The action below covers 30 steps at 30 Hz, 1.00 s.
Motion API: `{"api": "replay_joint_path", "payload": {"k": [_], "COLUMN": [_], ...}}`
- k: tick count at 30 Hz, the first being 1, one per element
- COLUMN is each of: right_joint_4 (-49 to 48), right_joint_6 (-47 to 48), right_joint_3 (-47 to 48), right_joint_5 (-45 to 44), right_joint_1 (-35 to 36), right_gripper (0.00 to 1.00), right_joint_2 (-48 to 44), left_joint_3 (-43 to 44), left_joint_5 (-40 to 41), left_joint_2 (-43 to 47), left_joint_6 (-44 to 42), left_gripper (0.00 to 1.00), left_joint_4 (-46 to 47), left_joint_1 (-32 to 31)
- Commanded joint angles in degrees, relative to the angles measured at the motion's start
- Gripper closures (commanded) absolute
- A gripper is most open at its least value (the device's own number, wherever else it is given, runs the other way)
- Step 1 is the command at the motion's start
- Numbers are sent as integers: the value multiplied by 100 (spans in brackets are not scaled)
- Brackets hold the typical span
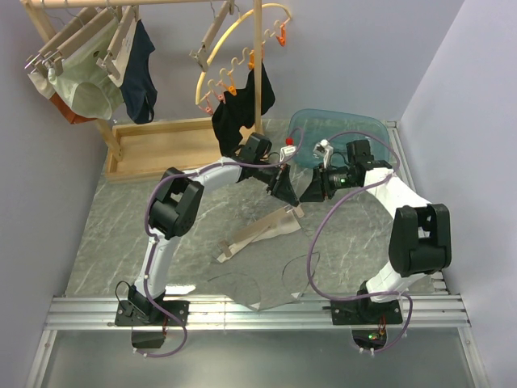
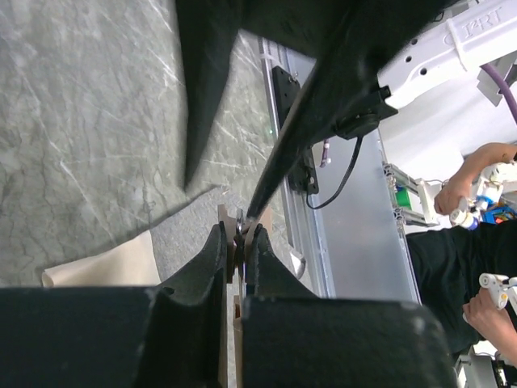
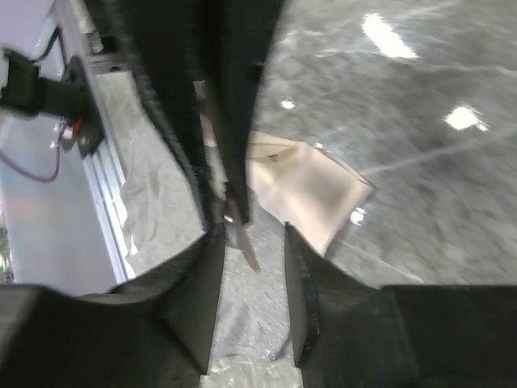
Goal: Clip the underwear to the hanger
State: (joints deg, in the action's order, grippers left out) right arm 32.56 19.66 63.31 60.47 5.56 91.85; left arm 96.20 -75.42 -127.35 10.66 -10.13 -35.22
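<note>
Two grippers meet tip to tip. Your left gripper [image 2: 240, 236] is pinched tight on one end of the hanger [image 1: 241, 242]. Your right gripper [image 3: 250, 242] is a little open, right beside it. The underwear [image 3: 311, 186] lies just past its fingertips.

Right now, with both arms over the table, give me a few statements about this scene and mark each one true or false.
1. The left end effector is closed on part of the light wooden straight-bar hanger. True.
2. The right end effector is clamped shut. False: its fingers stand apart.
3. The light wooden straight-bar hanger hangs from the wooden rack. False: it is down at the grey marbled table.
4. Navy briefs hang on the wooden rack at the back left. True.
5. The yellow curved hanger lies flat on the table. False: it hangs up at the rack.
</note>
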Motion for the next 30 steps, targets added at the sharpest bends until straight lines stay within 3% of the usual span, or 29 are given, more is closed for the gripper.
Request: {"api": "replay_joint_path", "payload": {"k": [1, 10, 19, 30], "right_joint_4": [-433, -1233, -1927, -2061], "right_joint_6": [-550, -1613, -2431, -2634], "right_joint_3": [-72, -574, -653, -355], "right_joint_5": [-342, -1590, -1942, -2197], "right_joint_1": [-326, -381, 384, 946], "right_gripper": [56, 57, 55, 55], "right_joint_2": [-291, 253, 745, 1343], "left_joint_3": [127, 144, 21, 100], "left_joint_5": [-166, -236, -228, -219], "left_joint_2": [114, 166, 246, 211], "left_joint_6": [-362, -503, -626, -644], "left_gripper": [100, 100, 100, 100], "left_joint_4": [-252, -375, -437, -508], "left_joint_1": [59, 59, 59, 68]}}
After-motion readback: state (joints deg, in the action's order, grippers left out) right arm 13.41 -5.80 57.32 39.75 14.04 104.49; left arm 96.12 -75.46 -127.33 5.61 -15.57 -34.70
